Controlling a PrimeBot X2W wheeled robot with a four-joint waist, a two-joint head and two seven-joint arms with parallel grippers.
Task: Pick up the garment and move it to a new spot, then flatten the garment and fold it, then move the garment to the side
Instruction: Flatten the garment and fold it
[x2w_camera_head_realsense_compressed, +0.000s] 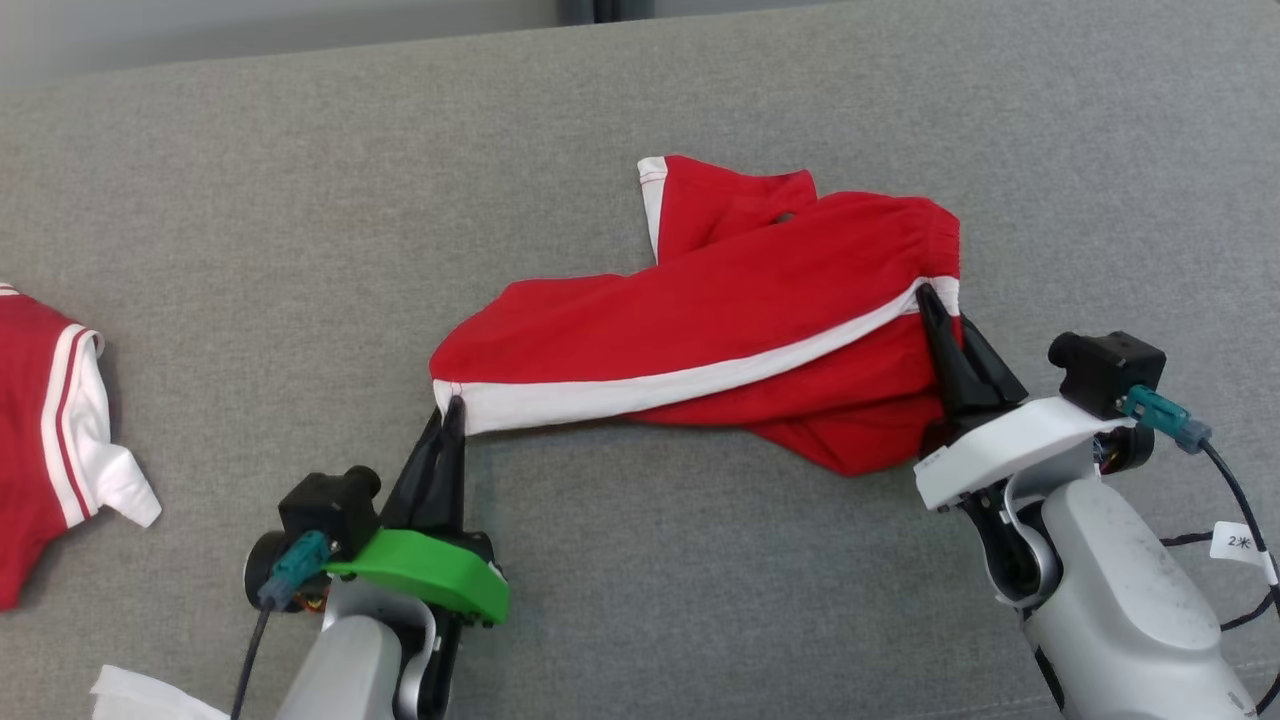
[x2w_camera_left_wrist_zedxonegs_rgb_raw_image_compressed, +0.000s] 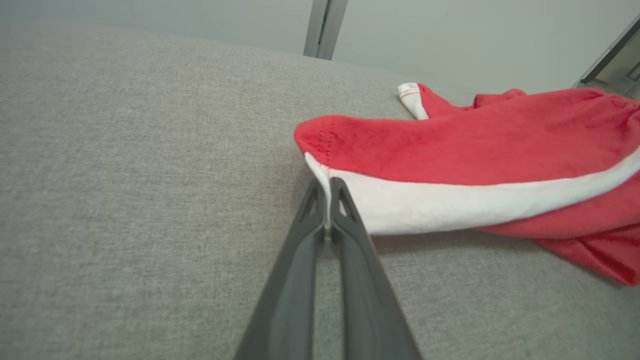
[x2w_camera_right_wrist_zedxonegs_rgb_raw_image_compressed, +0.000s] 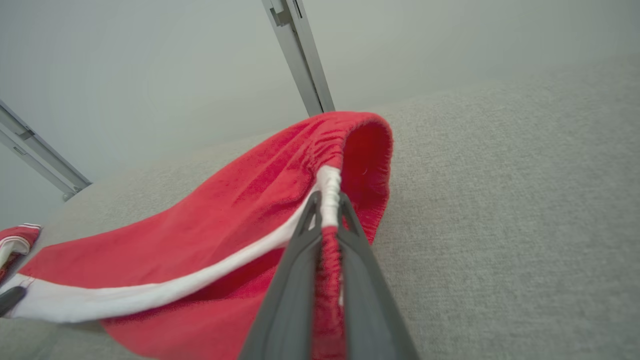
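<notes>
Red shorts lying on tabletop, half-bunched, one edge raised. Left tool pinched shut on hem at white stripe; right tool pinched shut on waistband. Judged best: both raised together, stripe edge drawn taut, slack lower layer allowed to hang free.

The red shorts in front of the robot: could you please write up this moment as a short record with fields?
garment: red shorts, white side stripe, bunched, not yet flat
left hand: shut on the leg hem at the stripe
right hand: shut on the waistband at the stripe
surface: grey cloth surface
nearby: red-and-white shirt, apart, at the left
</notes>
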